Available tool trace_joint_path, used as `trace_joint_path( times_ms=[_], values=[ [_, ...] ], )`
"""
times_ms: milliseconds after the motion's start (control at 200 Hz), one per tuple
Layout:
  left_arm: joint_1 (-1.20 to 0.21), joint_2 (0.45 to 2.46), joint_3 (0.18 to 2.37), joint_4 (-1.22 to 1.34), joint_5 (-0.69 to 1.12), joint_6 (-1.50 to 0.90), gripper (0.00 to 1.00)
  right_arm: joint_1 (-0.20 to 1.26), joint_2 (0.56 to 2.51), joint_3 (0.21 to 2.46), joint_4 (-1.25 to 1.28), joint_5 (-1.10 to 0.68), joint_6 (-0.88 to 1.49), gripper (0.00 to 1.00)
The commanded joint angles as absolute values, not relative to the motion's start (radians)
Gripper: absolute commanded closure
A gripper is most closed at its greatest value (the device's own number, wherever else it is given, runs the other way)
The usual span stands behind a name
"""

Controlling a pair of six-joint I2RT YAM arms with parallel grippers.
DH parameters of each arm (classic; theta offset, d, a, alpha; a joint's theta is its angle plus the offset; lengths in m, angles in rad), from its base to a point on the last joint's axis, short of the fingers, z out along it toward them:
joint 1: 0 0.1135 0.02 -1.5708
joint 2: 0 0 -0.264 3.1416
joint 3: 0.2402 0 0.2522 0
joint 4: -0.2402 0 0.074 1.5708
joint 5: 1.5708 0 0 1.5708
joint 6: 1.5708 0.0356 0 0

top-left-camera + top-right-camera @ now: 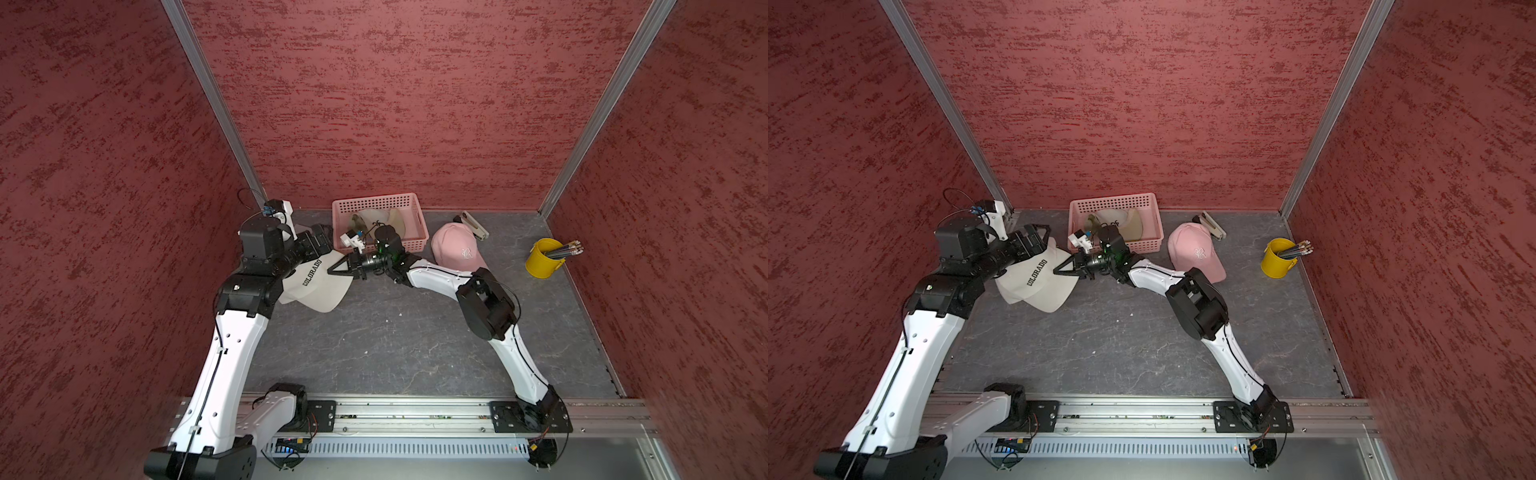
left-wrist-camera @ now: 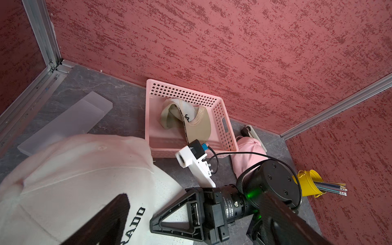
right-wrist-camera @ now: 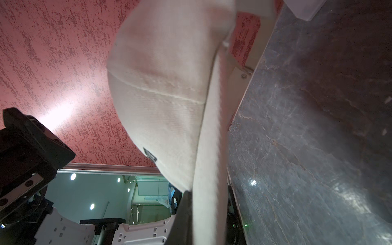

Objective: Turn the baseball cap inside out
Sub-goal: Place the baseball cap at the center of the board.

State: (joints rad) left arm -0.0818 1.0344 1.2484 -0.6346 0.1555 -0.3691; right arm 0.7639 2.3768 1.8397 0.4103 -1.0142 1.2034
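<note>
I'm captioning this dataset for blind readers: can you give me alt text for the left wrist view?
A white cap fills the foreground, its brim pinched by the right gripper, which is shut on it. Behind stands a pink basket holding a beige cap, with a pink cap and a yellow bucket of pencils nearby.

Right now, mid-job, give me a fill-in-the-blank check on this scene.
The white cap reads ____. The beige cap lies in the pink ____. The pencils stand in the ____ bucket. The left gripper is ____.
Missing: COLORADO; basket; yellow; open.
</note>
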Motion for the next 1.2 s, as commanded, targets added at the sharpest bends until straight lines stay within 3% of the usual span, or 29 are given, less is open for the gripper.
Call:
trace_joint_path(
  times_ms=[0, 401, 836, 1192],
  values=[
    [-0.071, 1.041, 1.246, -0.610, 0.161, -0.355, 0.00, 0.768, 2.422, 1.915, 0.463, -1.039, 1.187, 1.00],
    [-0.071, 1.062, 1.245, -0.605, 0.144, -0.336, 0.00, 0.771, 2.545, 2.066, 0.310, -1.028, 1.111, 1.00],
    [-0.071, 1.063, 1.245, -0.597, 0.145, -0.339, 0.00, 0.771, 2.586, 2.063, 0.257, -0.983, 1.052, 1.00],
    [-0.070, 1.056, 1.236, -0.591, 0.146, -0.339, 0.00, 0.773, 2.589, 2.044, 0.203, -0.940, 0.990, 0.89]
  ],
)
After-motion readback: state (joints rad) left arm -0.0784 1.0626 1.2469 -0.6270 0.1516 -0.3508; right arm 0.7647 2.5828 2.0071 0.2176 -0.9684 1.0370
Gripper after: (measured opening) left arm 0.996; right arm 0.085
